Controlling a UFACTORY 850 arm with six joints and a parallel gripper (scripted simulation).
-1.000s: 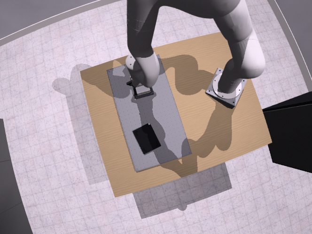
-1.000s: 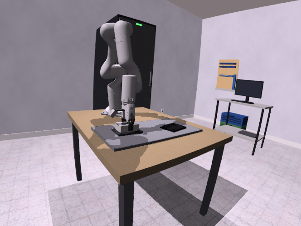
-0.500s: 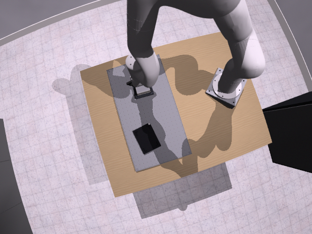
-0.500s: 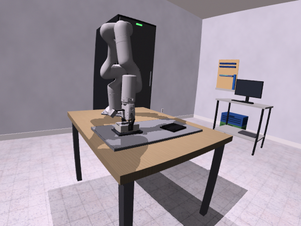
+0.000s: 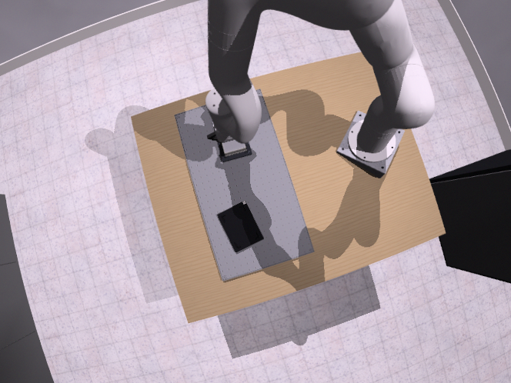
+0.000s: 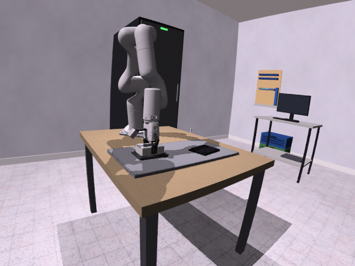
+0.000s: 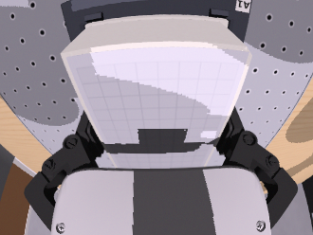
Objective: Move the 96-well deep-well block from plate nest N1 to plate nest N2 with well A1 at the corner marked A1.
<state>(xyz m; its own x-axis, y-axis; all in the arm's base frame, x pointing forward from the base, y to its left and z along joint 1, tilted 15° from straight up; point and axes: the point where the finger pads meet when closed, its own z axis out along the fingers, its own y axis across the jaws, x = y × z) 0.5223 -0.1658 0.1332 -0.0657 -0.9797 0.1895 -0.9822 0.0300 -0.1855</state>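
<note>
Directly over the dark plate nest N1 [image 5: 235, 155], the white six-joint arm [image 6: 143, 65] points its black-fingered gripper [image 6: 151, 142] straight down, and the fingers are clamped across the pale 96-well deep-well block [image 7: 157, 90]. That block sits in N1, on the grey perforated base plate [image 5: 272, 181] that lies on the light wooden table [image 6: 200, 180]. From the wrist, the block's gridded top fills the middle of the view, with the black finger linkages [image 7: 65, 153] hugging its two sides and the nest's dark rim showing beyond it; a small A1 label [image 7: 243, 4] marks the nest's far right corner there. Whether the block is lifted off the nest floor cannot be told. Nest N2 [image 5: 240, 226], a flat black rectangle, lies well apart along the same base plate. Beyond the plate, the arm's square grey base [image 5: 345, 151] is bolted to the table
</note>
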